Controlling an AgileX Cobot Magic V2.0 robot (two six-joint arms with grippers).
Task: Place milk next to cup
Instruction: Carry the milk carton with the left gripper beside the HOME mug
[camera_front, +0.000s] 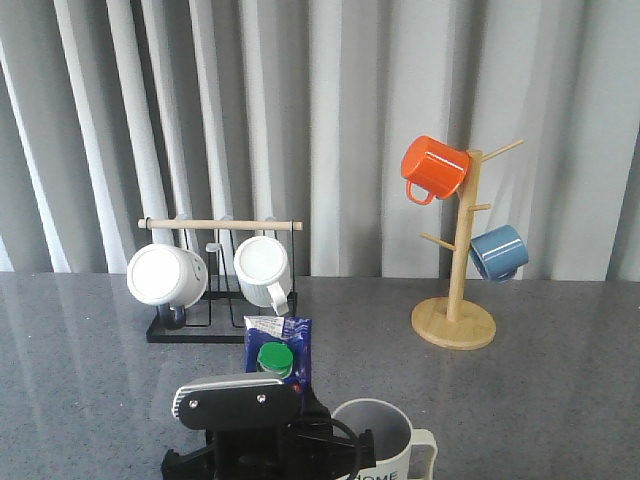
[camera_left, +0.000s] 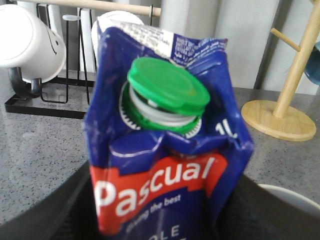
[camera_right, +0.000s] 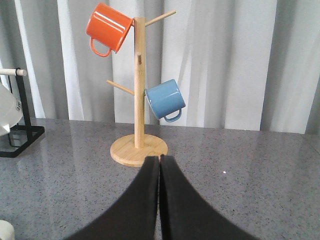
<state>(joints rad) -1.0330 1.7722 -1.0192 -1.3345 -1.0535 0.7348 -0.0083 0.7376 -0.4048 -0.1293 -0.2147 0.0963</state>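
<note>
The milk (camera_front: 279, 347) is a blue carton with a green cap (camera_left: 167, 92) and a red "Pascual" band. It stands upright just left of and behind the cup (camera_front: 378, 438). My left gripper (camera_left: 160, 222) is shut on the milk's lower body, and the carton's sides are dented inward. My left arm's housing (camera_front: 237, 401) hides the lower carton in the front view. The cup is cream-white with a grey inside and "HOME" lettering; its rim (camera_left: 295, 197) shows just beside the carton. My right gripper (camera_right: 160, 159) is shut on nothing, over the grey table and facing the mug tree.
A black rack with a wooden bar (camera_front: 220, 224) holds two white mugs (camera_front: 166, 275) (camera_front: 262, 268) behind the milk. At the back right, a wooden mug tree (camera_front: 456, 322) carries an orange mug (camera_front: 434, 168) and a blue mug (camera_front: 498, 252). A grey curtain closes off the back.
</note>
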